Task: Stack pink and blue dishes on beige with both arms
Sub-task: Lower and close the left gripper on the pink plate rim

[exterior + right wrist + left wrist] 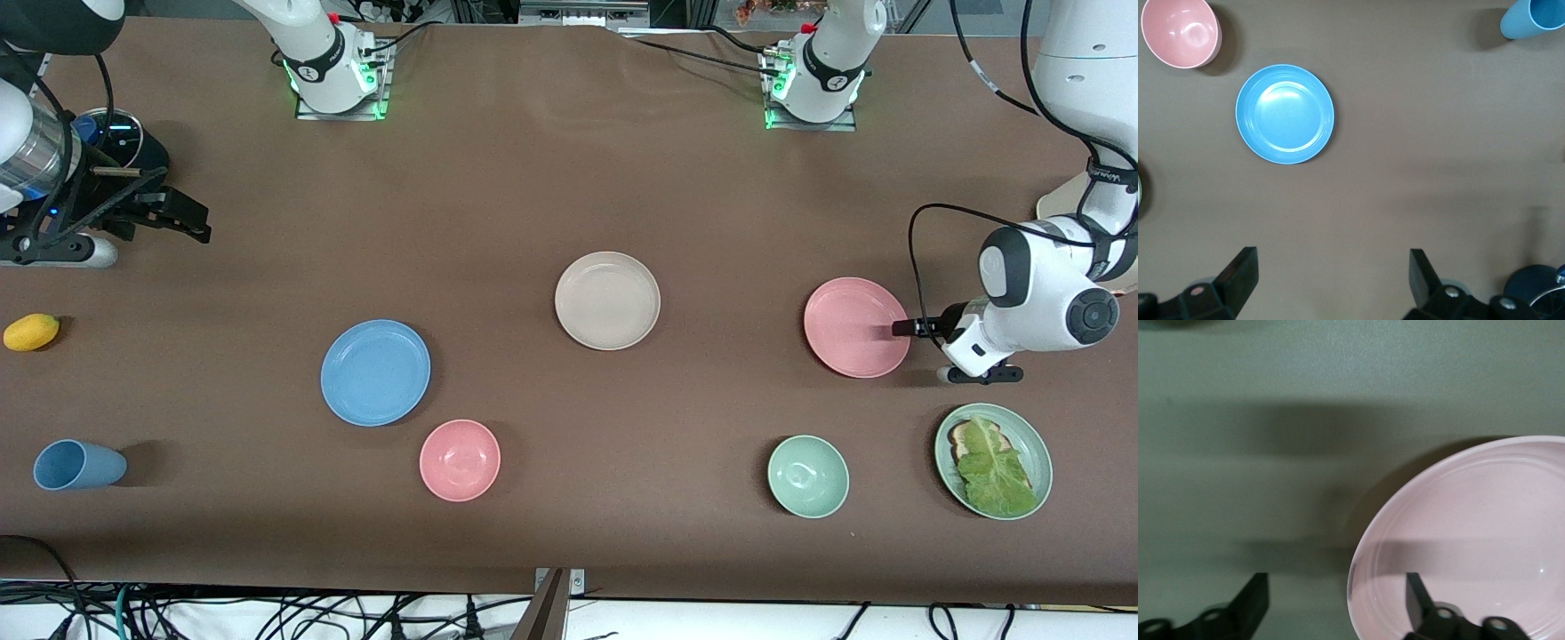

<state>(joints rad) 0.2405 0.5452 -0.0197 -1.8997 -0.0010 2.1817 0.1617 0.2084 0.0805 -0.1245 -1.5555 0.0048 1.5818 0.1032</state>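
The pink plate (849, 324) lies toward the left arm's end of the table. My left gripper (902, 329) is low at its rim and open. In the left wrist view one finger (1421, 597) is over the inside of the pink plate (1485, 540) and the other finger (1251, 600) is outside it, with the rim between them. The beige plate (607, 300) sits mid-table with nothing on it. The blue plate (375, 372) lies nearer the front camera, toward the right arm's end. My right gripper (197, 224) hangs open and holds nothing, over bare table, and its wrist view shows the blue plate (1285, 113) some way off.
A pink bowl (460, 460) sits beside the blue plate. A green bowl (808, 476) and a green plate with lettuce (993, 460) lie nearer the front camera than the pink plate. A blue cup (78, 465) lies on its side and a yellow fruit (31, 332) sits at the right arm's end.
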